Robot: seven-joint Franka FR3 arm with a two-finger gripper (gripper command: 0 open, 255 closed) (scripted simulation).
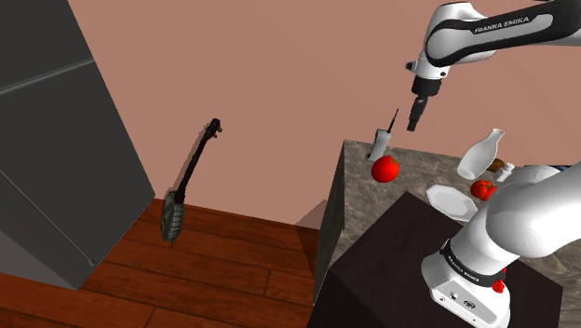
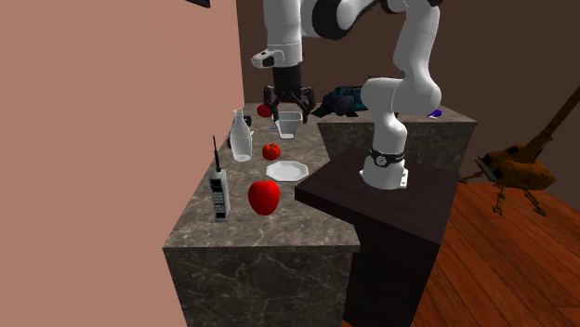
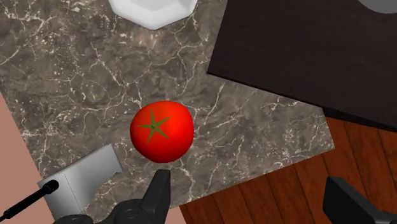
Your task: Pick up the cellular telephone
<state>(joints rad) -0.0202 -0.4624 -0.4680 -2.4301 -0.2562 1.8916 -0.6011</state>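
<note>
The cellular telephone (image 2: 219, 193) is a grey brick-shaped handset with a black antenna. It stands upright near the end of the marble counter (image 2: 279, 223), beside a large red tomato (image 2: 264, 196). In the shoulder view the phone (image 1: 379, 145) is below my gripper (image 1: 414, 124) and toward that view's left. The gripper (image 2: 288, 100) hangs high above the counter, open, with nothing between its fingers. In the wrist view the phone (image 3: 83, 184) lies just outside one finger (image 3: 159, 194), and the tomato (image 3: 161, 130) is ahead of that finger. The gripper (image 3: 251, 205) is over the counter's edge.
A white plate (image 2: 286, 171), a small tomato (image 2: 270, 150), a clear bottle (image 2: 241, 137) and a glass container (image 2: 289, 124) stand farther along the counter. The dark stand (image 2: 390, 200) adjoins the counter. A stringed instrument (image 1: 186, 182) leans on the pink wall above a wooden floor (image 1: 214, 270).
</note>
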